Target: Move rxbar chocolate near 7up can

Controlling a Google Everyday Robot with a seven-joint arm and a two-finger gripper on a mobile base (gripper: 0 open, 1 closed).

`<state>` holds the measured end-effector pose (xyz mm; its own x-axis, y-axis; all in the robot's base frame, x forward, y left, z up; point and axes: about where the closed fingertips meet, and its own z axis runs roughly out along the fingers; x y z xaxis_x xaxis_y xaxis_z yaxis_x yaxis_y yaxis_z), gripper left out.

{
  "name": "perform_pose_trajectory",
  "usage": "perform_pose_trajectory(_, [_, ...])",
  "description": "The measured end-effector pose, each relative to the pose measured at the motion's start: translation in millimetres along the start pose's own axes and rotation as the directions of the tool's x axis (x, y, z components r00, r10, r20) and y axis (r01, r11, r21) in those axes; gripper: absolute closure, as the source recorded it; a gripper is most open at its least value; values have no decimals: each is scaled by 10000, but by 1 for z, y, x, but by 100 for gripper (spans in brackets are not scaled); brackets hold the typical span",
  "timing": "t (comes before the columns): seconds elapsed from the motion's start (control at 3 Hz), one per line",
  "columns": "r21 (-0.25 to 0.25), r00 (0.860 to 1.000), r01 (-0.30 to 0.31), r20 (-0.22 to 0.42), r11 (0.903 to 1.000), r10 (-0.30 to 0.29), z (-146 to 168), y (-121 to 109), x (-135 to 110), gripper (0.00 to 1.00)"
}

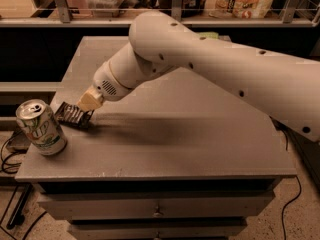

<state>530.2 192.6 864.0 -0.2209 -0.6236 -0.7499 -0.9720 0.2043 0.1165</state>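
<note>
The rxbar chocolate (71,115), a small flat black bar with pale lettering, is at the left side of the grey table (200,134), just right of and behind the 7up can. The 7up can (40,128) stands upright near the table's front left corner, silver top up, green logo facing me. My gripper (84,109) reaches in from the right on the white arm (210,69). Its tan fingers (90,101) are opening at the bar's right end, low over the table, a few centimetres from the can.
A pale green chip bag (208,35) peeks out behind the arm at the table's back edge. A shelf (150,19) with containers and packages runs behind the table. Drawers (155,209) sit below the tabletop. Cables (10,159) hang at the left.
</note>
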Motion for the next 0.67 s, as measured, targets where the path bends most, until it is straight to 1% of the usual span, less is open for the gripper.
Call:
perform_pose_trajectory(0.33, [-10, 10000, 35, -7, 10000, -35, 0, 2, -1, 12])
perform_pose_trajectory(0.67, [-21, 10000, 63, -12, 10000, -63, 0, 3, -2, 0])
